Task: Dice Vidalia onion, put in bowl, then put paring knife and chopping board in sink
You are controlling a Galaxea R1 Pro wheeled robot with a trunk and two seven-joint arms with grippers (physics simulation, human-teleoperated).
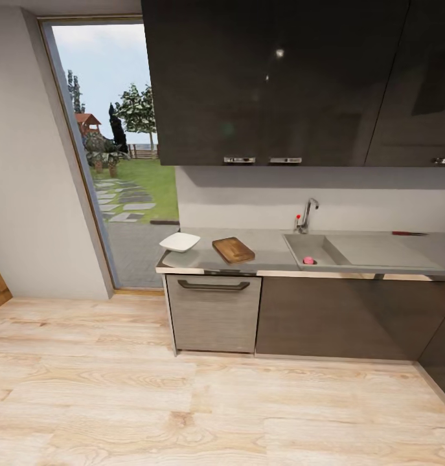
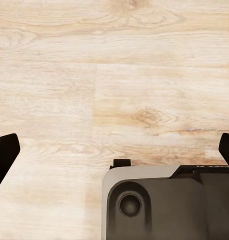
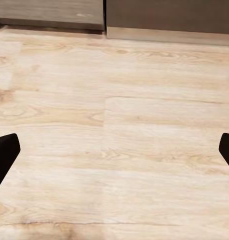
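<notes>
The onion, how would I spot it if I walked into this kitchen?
Find the long grey countertop under the dark wall cabinets, then the sink recessed in it below the chrome tap. The Vidalia onion sits at the basin's front edge: a small pinkish-red bulb, the only colourful thing in the grey steel.
</notes>
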